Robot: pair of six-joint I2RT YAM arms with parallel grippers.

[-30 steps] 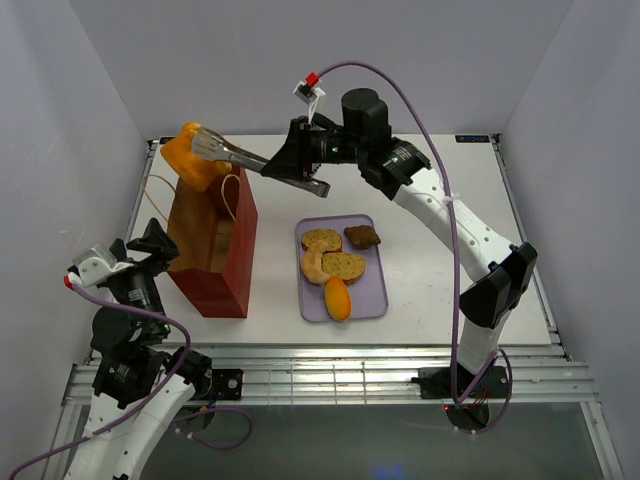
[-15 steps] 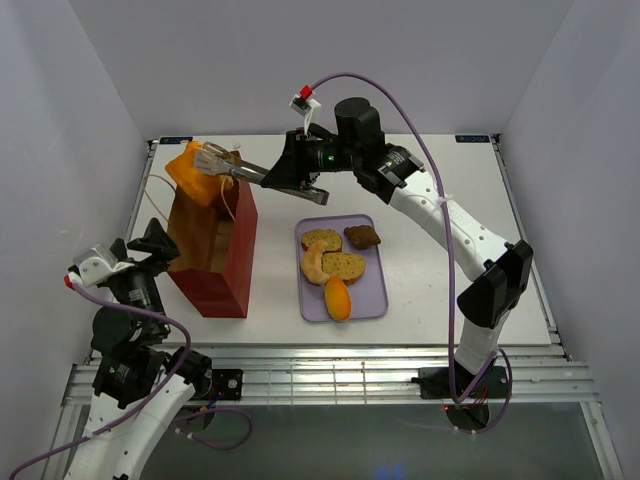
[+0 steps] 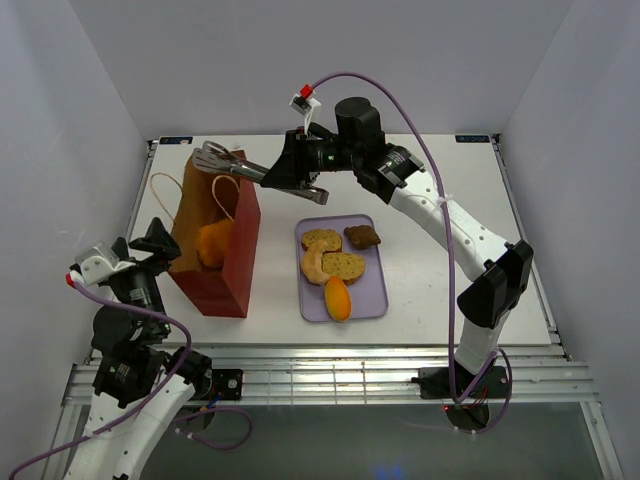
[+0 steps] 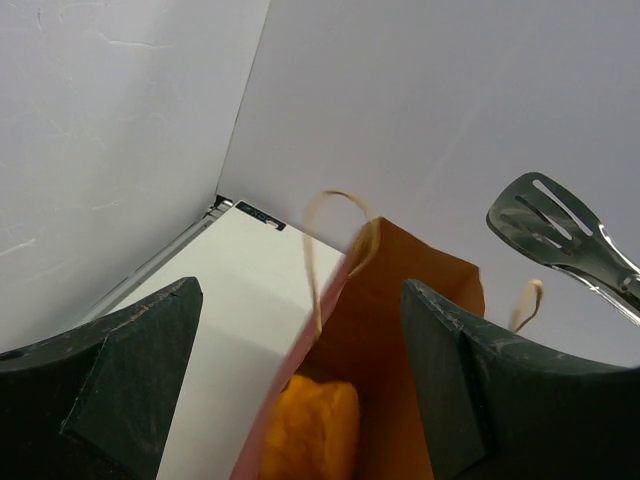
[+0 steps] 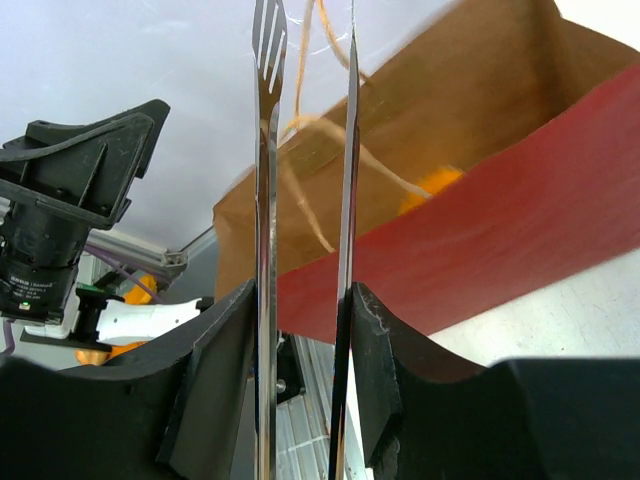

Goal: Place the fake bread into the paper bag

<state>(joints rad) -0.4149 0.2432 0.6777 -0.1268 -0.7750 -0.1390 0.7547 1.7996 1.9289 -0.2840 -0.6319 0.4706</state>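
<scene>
Bag [image 3: 238, 255] holds one orange bread [image 3: 212, 243]; other pieces [image 3: 345, 265] lie on tray [image 3: 375, 300]. Right gripper [image 3: 268, 172] pinches tongs [image 3: 222, 158], blades apart, empty, over bag; left gripper [image 3: 158, 243] wide, empty. Risk: tongs snag a bag handle [image 3: 228, 195], tipping it.

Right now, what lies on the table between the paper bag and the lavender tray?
Nothing. In the top view, only a bare strip of white table separates the paper bag from the lavender tray.
</scene>
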